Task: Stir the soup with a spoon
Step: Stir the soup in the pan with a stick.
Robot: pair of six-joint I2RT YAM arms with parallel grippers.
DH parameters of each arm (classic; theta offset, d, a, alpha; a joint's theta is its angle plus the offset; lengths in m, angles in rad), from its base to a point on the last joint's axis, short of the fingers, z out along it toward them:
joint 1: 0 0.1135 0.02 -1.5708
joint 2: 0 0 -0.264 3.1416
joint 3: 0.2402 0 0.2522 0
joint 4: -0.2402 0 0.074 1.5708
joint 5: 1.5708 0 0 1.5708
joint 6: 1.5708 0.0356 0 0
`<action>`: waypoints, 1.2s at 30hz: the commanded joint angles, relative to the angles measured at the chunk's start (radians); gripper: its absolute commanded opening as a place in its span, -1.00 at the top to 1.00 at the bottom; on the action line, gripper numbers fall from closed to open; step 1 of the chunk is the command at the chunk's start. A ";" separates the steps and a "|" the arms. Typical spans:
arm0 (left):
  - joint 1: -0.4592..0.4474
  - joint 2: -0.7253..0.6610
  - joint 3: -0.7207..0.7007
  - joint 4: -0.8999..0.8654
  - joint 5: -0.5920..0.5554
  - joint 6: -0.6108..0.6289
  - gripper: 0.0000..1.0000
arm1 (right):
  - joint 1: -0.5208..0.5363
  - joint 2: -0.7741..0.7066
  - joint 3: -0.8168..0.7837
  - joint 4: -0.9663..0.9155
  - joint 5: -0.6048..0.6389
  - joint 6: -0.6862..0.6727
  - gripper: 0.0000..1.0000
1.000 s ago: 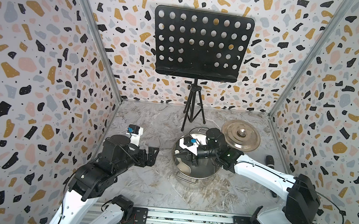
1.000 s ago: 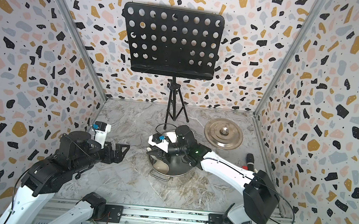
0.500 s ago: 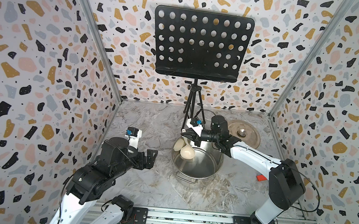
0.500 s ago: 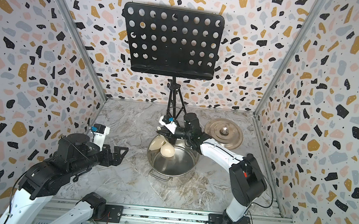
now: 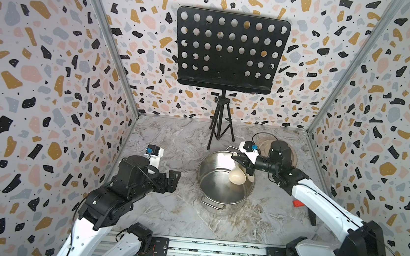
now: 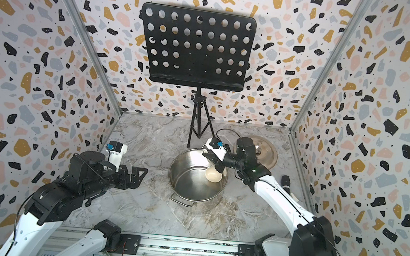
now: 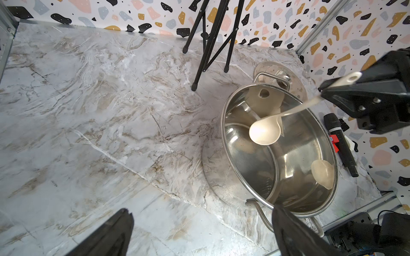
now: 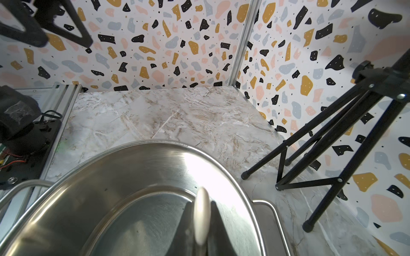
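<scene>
right end effector (image 5: pixel 239 162): I see it clamped on the ladle (image 5: pixel 237 175) handle, near its end.
ladle: bowl hangs inside the stockpot (image 5: pixel 203 176), toward the right arm's side.
stockpot: upright on the desk (image 5: pixel 172 140), bare metal inside.
left end effector (image 5: pixel 173 180): jaws spread, empty, apart from the stockpot.

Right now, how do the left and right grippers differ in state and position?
The left gripper is open and empty; the right gripper is shut on the ladle by its handle. The left gripper hangs over bare tabletop beside the pot; the right gripper is at the pot's rim, the ladle's bowl over its inside. Both are black, two-fingered and point toward the pot.
</scene>
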 commanded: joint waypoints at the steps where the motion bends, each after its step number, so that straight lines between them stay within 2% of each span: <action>1: 0.000 -0.007 -0.014 0.051 -0.006 0.016 -0.99 | 0.018 -0.087 -0.032 -0.130 -0.020 -0.031 1.00; 4: 0.000 -0.007 -0.017 0.063 -0.014 0.017 -0.99 | 0.076 -0.146 -0.056 -0.173 -0.030 -0.017 1.00; 8: -0.001 -0.002 -0.018 0.078 -0.021 0.016 -0.99 | 0.192 -0.142 -0.041 -0.178 -0.005 -0.021 1.00; 12: 0.000 -0.001 -0.020 0.083 -0.027 0.016 -0.99 | 0.289 -0.062 0.021 -0.145 -0.012 -0.021 1.00; 16: 0.000 -0.009 -0.020 0.077 -0.039 0.015 -0.99 | 0.339 0.052 0.086 -0.047 -0.044 0.003 1.00; 25: -0.001 -0.028 -0.011 0.060 -0.065 0.011 -0.99 | 0.315 0.305 0.243 0.120 -0.061 -0.010 1.00; 31: 0.000 -0.037 -0.002 0.044 -0.076 0.013 -0.99 | 0.238 0.425 0.347 0.166 -0.067 0.011 1.00; 36: -0.001 -0.047 0.000 0.029 -0.078 0.013 -0.99 | 0.141 0.445 0.349 0.236 -0.051 0.081 1.00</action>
